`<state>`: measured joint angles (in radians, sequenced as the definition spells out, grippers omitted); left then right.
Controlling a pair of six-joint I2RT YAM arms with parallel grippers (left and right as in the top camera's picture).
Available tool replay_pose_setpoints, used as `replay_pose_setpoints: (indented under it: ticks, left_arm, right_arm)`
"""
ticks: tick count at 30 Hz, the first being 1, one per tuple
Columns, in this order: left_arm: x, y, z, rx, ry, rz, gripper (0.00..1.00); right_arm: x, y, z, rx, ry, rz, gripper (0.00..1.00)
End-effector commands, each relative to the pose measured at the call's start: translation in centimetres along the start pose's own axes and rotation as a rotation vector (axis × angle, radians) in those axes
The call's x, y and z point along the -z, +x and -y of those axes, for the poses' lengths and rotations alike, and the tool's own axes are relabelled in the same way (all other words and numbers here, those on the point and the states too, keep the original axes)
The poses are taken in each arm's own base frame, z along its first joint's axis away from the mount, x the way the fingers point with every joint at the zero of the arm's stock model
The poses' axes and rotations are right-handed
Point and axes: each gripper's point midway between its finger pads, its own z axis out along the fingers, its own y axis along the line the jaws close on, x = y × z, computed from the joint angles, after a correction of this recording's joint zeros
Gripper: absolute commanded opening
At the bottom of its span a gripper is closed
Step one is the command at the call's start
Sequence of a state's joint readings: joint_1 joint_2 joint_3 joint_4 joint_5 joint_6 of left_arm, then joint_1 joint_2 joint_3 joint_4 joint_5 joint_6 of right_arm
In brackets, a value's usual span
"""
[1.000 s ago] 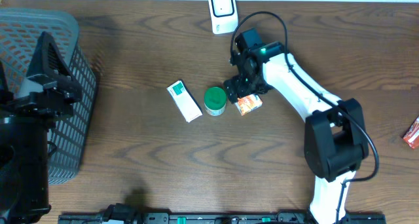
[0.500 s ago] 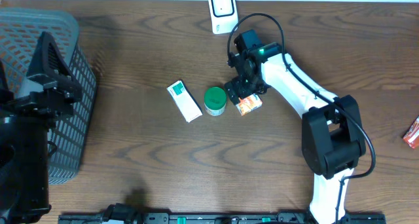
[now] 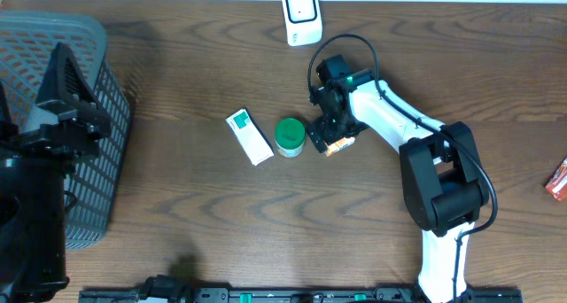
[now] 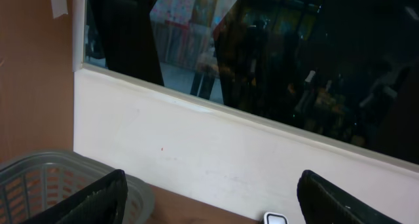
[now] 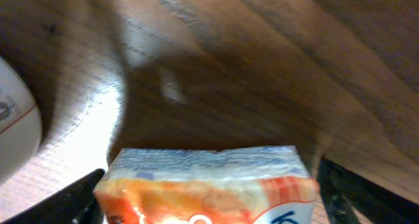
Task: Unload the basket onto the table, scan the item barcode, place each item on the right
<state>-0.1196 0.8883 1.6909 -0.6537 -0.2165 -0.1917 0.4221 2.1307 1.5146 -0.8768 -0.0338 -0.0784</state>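
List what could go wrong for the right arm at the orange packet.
The orange packet looks soft; the open right gripper straddling it could crush it or lose it on closing.
The green-lidded jar stands close beside the packet, so a finger may knock it.
No barcode shows, so it might end up facing away from the scanner.

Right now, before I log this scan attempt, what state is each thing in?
Right claw: open, straddling the packet.
Orange packet: lying flat, not yet lifted.
Left claw: open, empty.
Jar: upright, green lid on.
White box: lying flat, untouched.
Scanner: standing, nothing held before it.
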Motion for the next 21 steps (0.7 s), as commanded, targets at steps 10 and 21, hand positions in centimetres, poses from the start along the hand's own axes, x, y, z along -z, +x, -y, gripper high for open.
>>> replay_pose_setpoints:
  ticks: [10, 21]
  left_arm:
    - [0.1, -0.2, -0.1, 0.013, -0.006, 0.008, 0.83]
    - [0.1, -0.2, -0.1, 0.014, -0.006, 0.008, 0.83]
  right_arm:
    - [-0.9, 0.6, -0.6, -0.037, -0.027, -0.024, 0.64]
    - [4.7, 1.2, -2.4, -0.283, -0.102, -0.147, 0.61]
